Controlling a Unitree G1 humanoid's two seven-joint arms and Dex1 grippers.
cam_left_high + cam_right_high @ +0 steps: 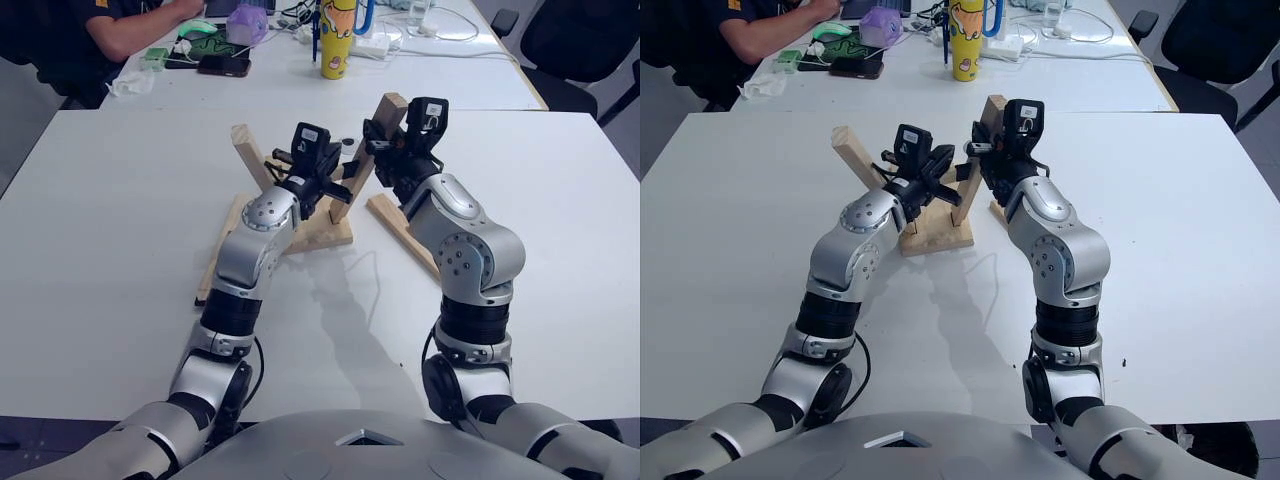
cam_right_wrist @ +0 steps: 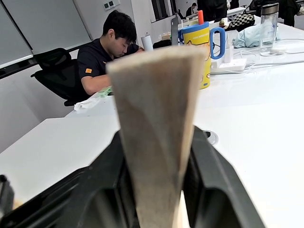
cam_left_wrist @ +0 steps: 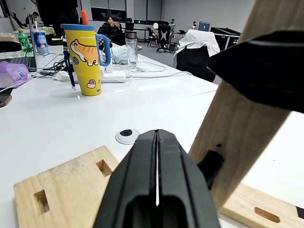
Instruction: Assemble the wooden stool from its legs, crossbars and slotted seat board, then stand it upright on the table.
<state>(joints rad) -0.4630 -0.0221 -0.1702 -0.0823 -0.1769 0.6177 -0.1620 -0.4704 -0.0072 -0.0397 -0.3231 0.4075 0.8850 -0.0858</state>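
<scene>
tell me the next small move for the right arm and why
Probably hold the leg still at the seat board. The right gripper is clamped on it, tilted, its lower end at the board beside the shut left gripper; another leg already stands there.

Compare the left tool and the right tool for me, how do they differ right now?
The right tool is shut on a tilted wooden leg; the left tool is shut on nothing. The right tool grips the wooden leg near its upper end, while the left tool sits lower, beside its lower part, above the seat board. Both are black and close to that same leg.
</scene>
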